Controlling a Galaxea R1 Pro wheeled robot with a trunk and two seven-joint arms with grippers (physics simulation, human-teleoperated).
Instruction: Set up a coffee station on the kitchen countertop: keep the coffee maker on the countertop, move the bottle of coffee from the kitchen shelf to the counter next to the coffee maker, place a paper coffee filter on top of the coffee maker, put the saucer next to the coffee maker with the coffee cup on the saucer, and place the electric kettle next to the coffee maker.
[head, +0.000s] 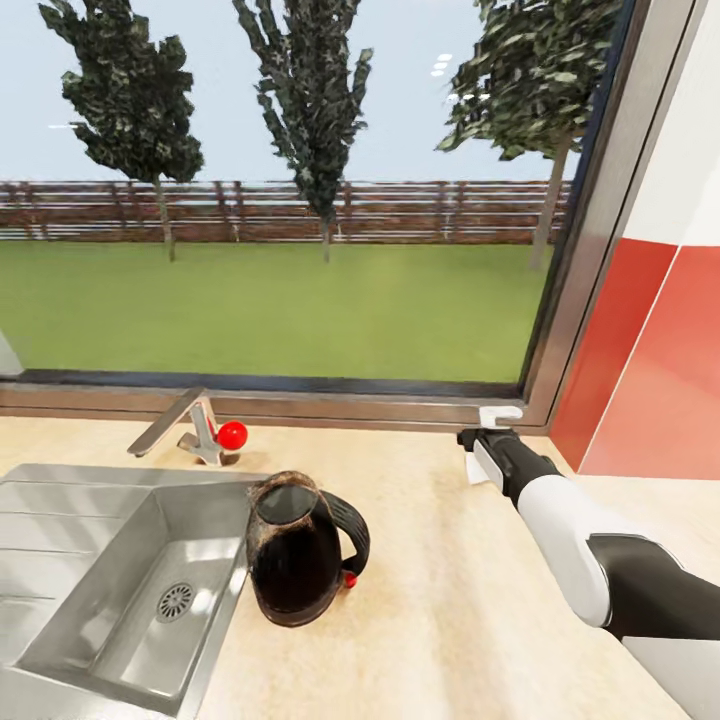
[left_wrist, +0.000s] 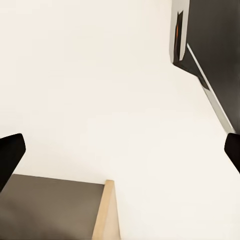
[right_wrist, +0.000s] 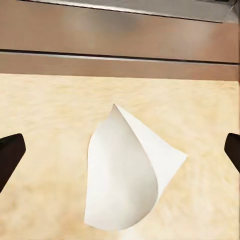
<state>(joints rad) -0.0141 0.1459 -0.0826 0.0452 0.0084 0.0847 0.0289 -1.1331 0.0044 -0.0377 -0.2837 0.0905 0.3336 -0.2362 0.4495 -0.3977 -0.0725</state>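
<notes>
Right end effector (right_wrist: 120, 150) is hanging wide open over the paper coffee filter (right_wrist: 127, 175), its two dark fingertips (right_wrist: 10, 155) showing far apart at the edges of the wrist view and gripping nothing. From the head view the right arm (head: 570, 530) is stretching forward across the tabletop (head: 430, 600) toward the window sill, the end effector (head: 485, 455) sitting just above the white filter (head: 477, 472) near the back edge. The left end effector (left_wrist: 120, 150) is also standing fully open and empty, its fingertips (left_wrist: 9, 155) spread over a pale surface with a dark panel beyond; I cannot tell what that surface is.

A big window (head: 280, 190) is filling the far wall, looking out on lawn, trees and a wooden fence, with a red and white wall (head: 650, 350) running along the right. The light wood-tone tabletop is spreading beneath it. A steel sink (head: 110, 580) is sitting sunk into it at the left, with a tap (head: 185, 425) and a red knob (head: 232, 435) behind. The electric kettle (head: 300, 550) is standing upright on the tabletop right beside the sink's edge, its black handle pointing right. The filter is lying flat as a folded white cone, well apart from the kettle.
</notes>
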